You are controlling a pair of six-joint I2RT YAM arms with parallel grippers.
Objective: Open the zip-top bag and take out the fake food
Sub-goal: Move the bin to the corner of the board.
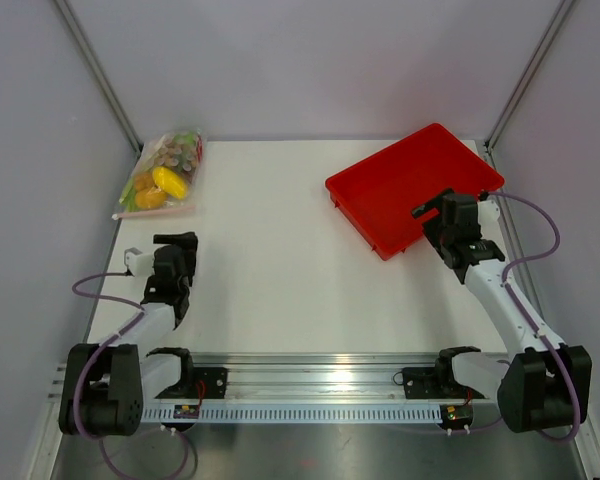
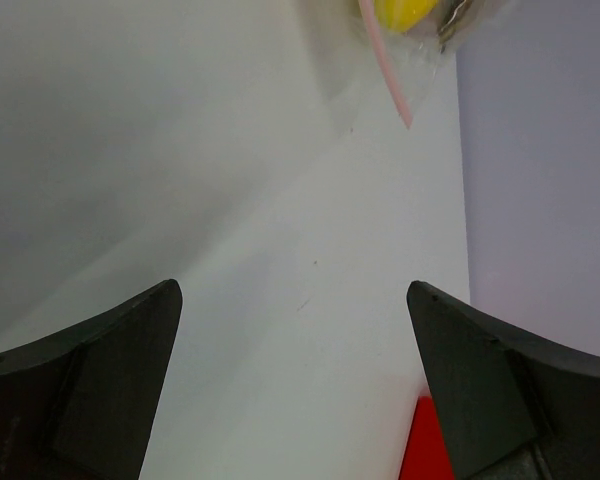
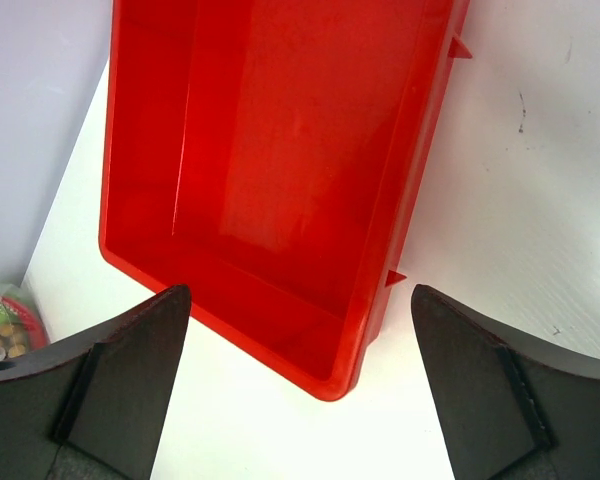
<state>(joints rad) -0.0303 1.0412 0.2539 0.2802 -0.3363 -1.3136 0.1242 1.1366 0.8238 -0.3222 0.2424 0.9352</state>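
At the far-left table (image 1: pixel 280 260) corner, zip-top bag (image 1: pixel 150 200) of fake food (image 1: pixel 169 181)

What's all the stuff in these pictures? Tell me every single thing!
bag: one, clear with a pink strip, far left corner of the table
toy food: several pieces, yellow, orange, green and tan, inside the bag
tray: one, red, far right side of the table, turned at an angle
table: one, white, under everything
rail: one, silver, along the near edge
left arm: one, white and black, by the left edge
right arm: one, white and black, by the right edge
left gripper: one, black, open, over bare table, short of the bag
right gripper: one, black, open, above the tray's near end
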